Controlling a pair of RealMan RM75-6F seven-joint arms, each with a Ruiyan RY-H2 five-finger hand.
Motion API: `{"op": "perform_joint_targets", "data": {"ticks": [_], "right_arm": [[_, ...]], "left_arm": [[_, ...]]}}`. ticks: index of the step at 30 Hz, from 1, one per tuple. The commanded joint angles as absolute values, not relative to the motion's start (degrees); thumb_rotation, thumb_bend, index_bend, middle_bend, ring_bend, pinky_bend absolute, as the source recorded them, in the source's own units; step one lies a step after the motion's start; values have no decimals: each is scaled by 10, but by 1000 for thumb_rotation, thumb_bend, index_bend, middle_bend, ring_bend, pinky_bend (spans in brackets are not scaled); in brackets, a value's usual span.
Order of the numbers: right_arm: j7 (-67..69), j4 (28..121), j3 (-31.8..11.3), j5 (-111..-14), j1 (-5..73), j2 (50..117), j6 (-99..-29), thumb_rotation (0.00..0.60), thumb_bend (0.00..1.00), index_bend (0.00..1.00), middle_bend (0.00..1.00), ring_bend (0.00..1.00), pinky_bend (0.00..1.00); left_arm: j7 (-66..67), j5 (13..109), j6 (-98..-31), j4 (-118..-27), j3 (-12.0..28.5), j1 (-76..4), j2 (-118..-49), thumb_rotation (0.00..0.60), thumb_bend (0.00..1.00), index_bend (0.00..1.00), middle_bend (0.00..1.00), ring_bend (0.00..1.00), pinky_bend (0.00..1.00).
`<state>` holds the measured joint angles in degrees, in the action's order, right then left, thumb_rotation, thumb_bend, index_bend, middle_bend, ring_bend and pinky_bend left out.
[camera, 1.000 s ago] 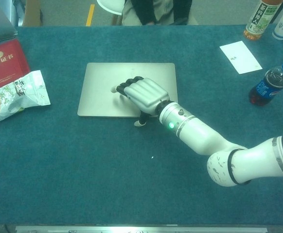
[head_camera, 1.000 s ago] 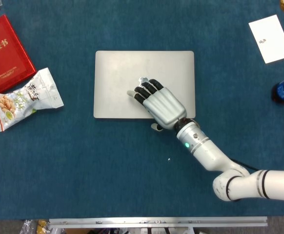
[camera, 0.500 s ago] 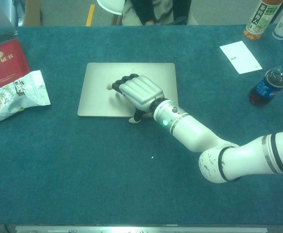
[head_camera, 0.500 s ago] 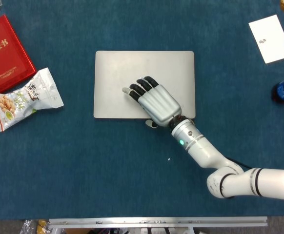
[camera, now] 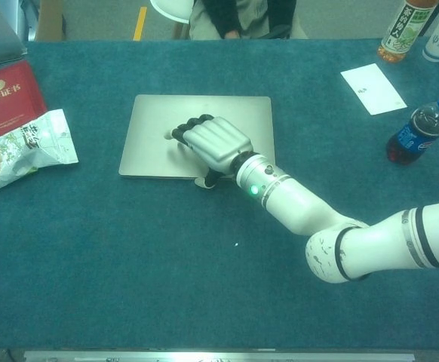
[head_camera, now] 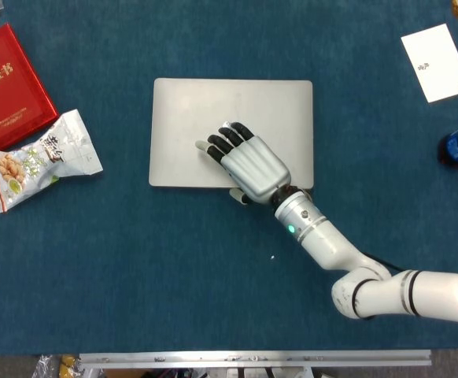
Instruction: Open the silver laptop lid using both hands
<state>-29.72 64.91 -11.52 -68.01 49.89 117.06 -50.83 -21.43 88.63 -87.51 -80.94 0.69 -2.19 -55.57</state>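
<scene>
The silver laptop (head_camera: 213, 118) lies closed and flat near the middle of the blue desk (head_camera: 134, 268), its front edge toward the robot. The right hand (head_camera: 245, 161) rests palm-down on the lid's near right part, fingers laid forward over the metal and slightly apart, while the thumb (head_camera: 237, 195) curls down at the front edge; it clamps nothing so far as the views show, only presses and hooks. The left hand appears in neither view. The lid looks like smooth, stiff brushed metal, so it will probably offer little friction to fingertips sliding on top; the only real purchase is the thin seam along the front edge, best taken near its middle where a notch usually sits, though none can be made out here. The machine seems light enough that lifting the lid alone may drag or tip the whole base, so one hand should likely hold the base down at the front corner while the other raises the lid gently, since the hinge and screen are fragile under twist.
</scene>
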Motion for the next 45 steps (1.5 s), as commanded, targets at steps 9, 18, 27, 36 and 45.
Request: {"op": "perform_joint_targets", "data": {"ticks": [9,18,27,36,45], "right_arm": [[-303,657,-111,-687,497,1166,-516,600,314,156,196,127,129],[-310,664,-111,-693,496,1160,-525,600,439,156,195,127,129],[-318,680,-120,-697,497,1147,-537,600,506,156,195,127,129],[-334,705,-128,-694,498,1126,-547,600,506,156,196,127,129],[-346,724,-138,-687,502,1110,-554,600,506,156,195,127,129]], "left_arm": [[-217,887,-875,-805,7,-23,-558,600,297,340,301,259,225],[-219,886,-876,-804,8,-23,-559,600,297,340,301,259,224],[-216,890,-876,-807,8,-26,-557,600,297,340,301,259,224],[-211,899,-870,-810,5,-32,-556,600,298,340,301,259,224],[-209,901,-869,-812,4,-35,-555,600,297,340,301,259,224]]}}
